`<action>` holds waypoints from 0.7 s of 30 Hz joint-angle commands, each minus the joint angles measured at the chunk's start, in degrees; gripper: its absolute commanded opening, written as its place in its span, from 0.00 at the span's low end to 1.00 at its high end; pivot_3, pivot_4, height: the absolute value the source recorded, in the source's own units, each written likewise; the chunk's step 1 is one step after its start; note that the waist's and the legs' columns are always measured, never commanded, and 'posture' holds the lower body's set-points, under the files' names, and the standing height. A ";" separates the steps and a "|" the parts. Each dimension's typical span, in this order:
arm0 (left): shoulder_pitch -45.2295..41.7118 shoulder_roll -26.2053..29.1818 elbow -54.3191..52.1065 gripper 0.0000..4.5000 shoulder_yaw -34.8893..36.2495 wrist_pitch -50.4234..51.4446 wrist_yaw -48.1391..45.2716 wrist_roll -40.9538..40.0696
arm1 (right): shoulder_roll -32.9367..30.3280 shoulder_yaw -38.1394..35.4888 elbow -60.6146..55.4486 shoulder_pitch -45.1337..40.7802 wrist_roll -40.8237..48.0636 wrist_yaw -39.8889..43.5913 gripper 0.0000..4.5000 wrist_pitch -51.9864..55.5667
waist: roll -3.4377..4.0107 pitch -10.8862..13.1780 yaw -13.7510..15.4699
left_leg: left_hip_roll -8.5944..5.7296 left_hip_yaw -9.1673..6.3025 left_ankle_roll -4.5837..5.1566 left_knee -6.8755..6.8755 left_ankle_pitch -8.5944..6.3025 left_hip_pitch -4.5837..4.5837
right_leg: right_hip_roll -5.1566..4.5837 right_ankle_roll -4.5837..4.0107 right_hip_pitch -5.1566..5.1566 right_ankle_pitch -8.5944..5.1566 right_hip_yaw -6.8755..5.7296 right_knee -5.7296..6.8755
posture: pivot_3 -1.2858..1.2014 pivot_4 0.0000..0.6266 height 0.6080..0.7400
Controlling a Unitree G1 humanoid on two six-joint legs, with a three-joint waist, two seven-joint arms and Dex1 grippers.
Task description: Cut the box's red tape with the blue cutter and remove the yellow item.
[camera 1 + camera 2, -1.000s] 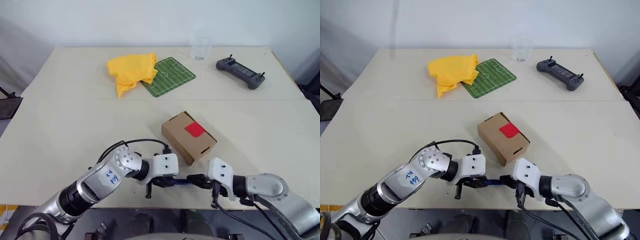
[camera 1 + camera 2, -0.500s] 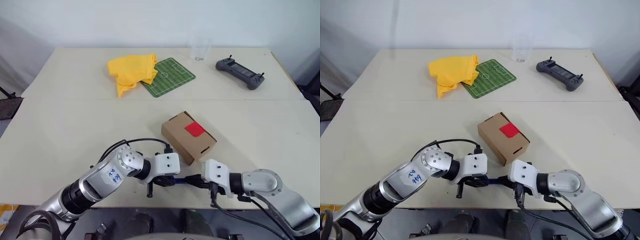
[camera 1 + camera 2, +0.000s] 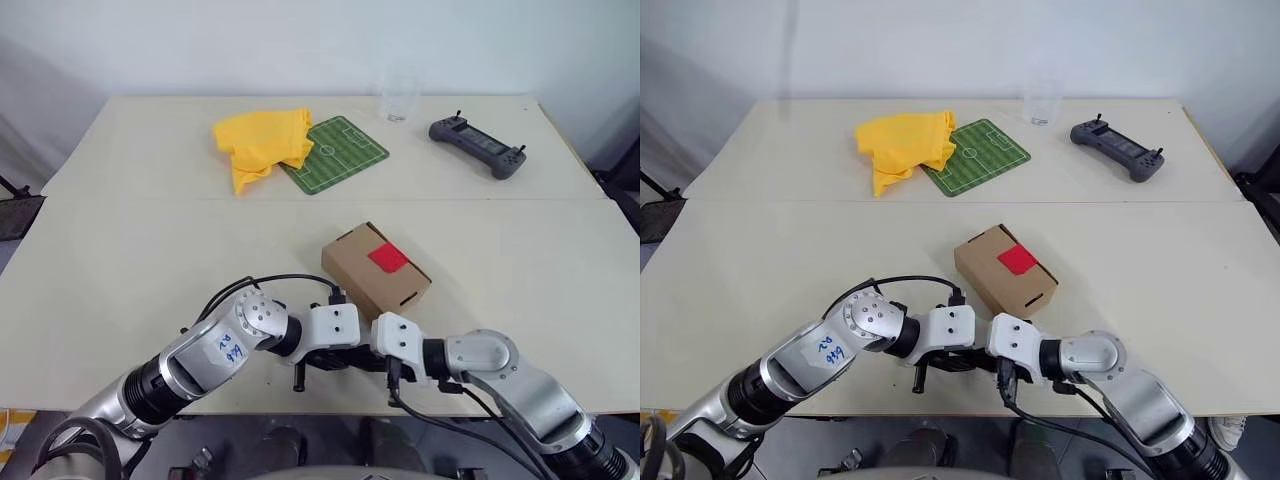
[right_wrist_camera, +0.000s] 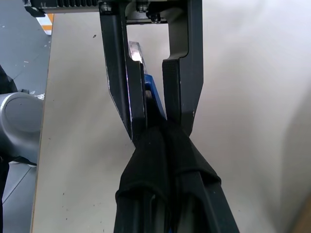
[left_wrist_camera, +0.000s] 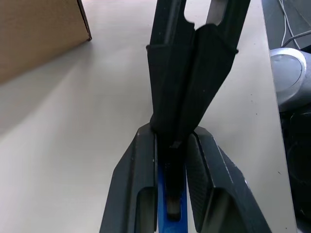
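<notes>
We have the blue cutter (image 5: 170,204) pinched in the left gripper (image 3: 345,358) just above the worktop (image 3: 150,260) at its near edge, while the right gripper (image 3: 372,358), its jaws shut tight, noses in against the cutter's far end, probably to work its slide or cap. The box (image 3: 376,274) sits just beyond both grippers, red tape (image 3: 389,257) on top and uncut (lid closed, so the yellow item stays hidden inside).

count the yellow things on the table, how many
1: the yellow cloth, crumpled at the far left, overlapping the green mat. Any yellow item inside the closed box would be hidden.
</notes>
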 commanded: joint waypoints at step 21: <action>2.30 -2.15 5.55 0.10 7.45 -41.84 -4.26 4.79 | -41.08 -21.77 -7.21 0.16 99.27 -40.79 1.00 20.40 | 0.11 0.27 0.61 | 0.07 0.00 0.25 0.04 -0.13 -0.43 | -0.40 0.13 -0.10 0.09 -0.13 -0.66 | 0.52 0.24 1.00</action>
